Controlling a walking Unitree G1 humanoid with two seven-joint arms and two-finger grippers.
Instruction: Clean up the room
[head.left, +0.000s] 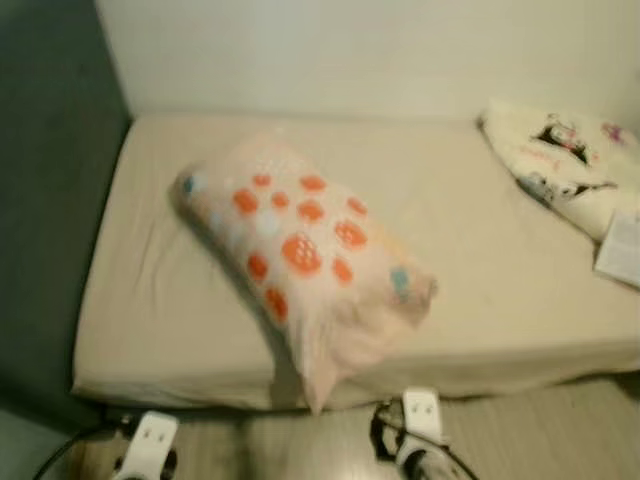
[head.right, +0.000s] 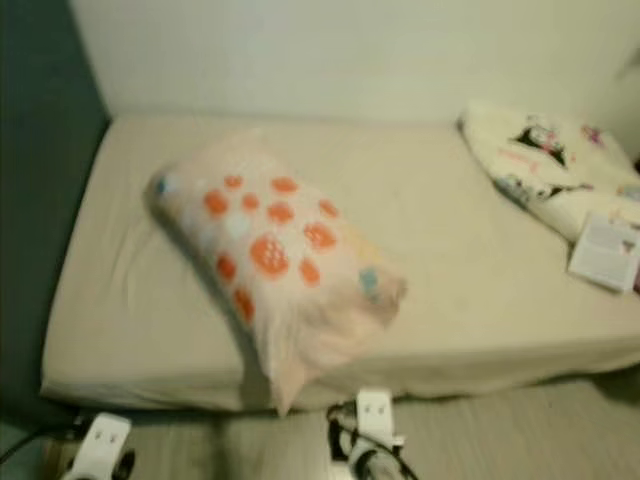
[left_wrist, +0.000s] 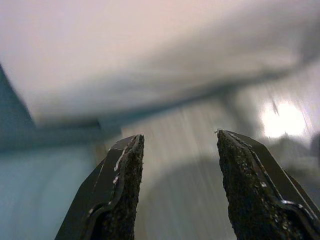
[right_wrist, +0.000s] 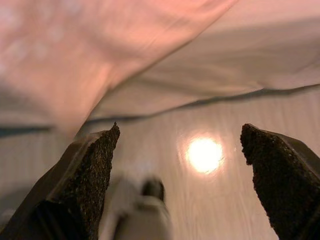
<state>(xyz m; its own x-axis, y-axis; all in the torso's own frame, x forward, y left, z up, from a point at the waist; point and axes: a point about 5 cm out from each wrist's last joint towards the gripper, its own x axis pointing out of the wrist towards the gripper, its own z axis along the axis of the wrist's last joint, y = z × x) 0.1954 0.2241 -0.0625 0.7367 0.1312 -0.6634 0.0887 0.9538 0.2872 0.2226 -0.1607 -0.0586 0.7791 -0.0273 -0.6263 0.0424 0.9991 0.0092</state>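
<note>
A pink pillow (head.left: 305, 255) with orange dots lies slantwise on the beige bed (head.left: 480, 290), one corner hanging over the front edge. A white printed pillow (head.left: 565, 160) rests at the bed's far right, with a small booklet (head.left: 622, 250) beside it. Both arms hang low in front of the bed. My left gripper (left_wrist: 177, 145) is open over the wooden floor. My right gripper (right_wrist: 180, 135) is open too, just below the pink pillow's hanging corner (right_wrist: 75, 55), with nothing between its fingers.
A white wall (head.left: 350, 50) runs behind the bed and a dark teal wall (head.left: 50, 200) stands on the left. Light wooden floor (head.left: 540, 430) lies in front of the bed. My white wrists (head.left: 422, 415) show at the bottom edge.
</note>
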